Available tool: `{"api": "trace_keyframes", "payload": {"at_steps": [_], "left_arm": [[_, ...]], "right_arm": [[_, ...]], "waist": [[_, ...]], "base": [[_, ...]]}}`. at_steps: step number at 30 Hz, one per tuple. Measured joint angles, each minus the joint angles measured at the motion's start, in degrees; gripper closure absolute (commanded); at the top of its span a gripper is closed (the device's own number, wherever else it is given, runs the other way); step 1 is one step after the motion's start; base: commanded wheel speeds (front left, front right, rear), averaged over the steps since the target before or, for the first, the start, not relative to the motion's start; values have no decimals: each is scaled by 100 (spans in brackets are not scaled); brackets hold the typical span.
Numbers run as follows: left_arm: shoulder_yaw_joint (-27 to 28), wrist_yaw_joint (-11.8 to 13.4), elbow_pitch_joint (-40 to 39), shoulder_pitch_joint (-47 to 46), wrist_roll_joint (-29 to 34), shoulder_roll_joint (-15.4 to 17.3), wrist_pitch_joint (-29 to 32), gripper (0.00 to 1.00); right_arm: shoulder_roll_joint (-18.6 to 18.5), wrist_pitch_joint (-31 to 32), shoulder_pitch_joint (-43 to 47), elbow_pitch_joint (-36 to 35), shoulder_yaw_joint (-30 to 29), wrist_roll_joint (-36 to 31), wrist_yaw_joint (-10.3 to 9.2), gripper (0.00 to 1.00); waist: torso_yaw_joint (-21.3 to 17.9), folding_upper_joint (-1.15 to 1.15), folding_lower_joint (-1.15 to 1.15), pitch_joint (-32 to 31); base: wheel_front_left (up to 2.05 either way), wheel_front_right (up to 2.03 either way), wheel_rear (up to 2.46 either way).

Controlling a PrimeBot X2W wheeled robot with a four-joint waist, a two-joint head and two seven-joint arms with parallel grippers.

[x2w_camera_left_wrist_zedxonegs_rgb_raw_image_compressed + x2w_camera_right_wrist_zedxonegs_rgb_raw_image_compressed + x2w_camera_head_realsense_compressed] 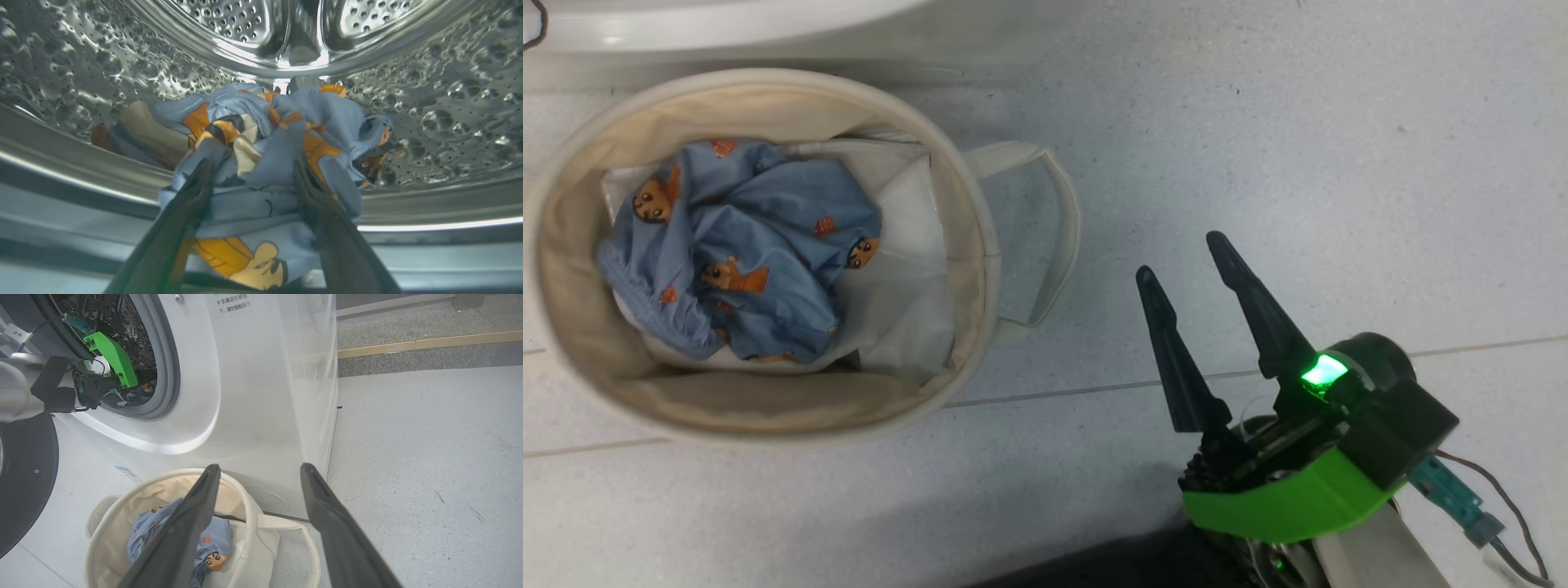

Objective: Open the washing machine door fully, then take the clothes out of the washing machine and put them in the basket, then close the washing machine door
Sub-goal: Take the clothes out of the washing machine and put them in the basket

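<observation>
- The washing machine door (26,477) is standing swung open at the far left of my right wrist view, its black rim turned away from the opening.
- I am reaching my left arm (24,388) through the round opening of the washing machine (253,396).
- My left gripper (252,165) is sitting inside the steel drum (81,61) with its two fingers spread apart.
- A blue bear-print garment (261,134) is lying bunched on the bottom of the drum, close to its front lip. My left fingers are straddling its near fold, and I cannot tell whether they are pressing on it.
- The basket (564,245) is standing on the floor (1298,122), just in front of the machine and below its opening.
- A second bear-print garment (760,237) is lying crumpled in the left half of the basket, on a white sheet (907,269) that is covering the bottom.
- The basket's loop handle (1058,237) is sticking out from its right side.
- My right gripper (1180,256) is hovering over the floor to the right of that handle, apart from it, with its fingers spread wide and closing on no fabric.
</observation>
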Motion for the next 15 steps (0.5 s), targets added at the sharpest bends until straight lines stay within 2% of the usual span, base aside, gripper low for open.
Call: {"api": "trace_keyframes", "payload": {"at_steps": [1,2,7,15], "left_arm": [[-24,-3,0,-16,0,-3,113,87],[-56,-9,1,-16,1,-5,194,100],[-134,-63,44,25,34,-57,283,100],[-123,-204,196,592,-120,-121,175,100]], "right_arm": [[0,0,-1,0,-2,0,0,0],[0,0,-2,0,-1,0,0,0],[0,0,-17,24,15,0,0,0],[0,0,-121,169,138,71,0,0]], "waist": [[6,0,0,1],[14,0,0,0],[65,0,0,-48],[86,0,0,-452]], "base": [[0,0,0],[0,0,0],[0,0,0],[0,0,0]]}}
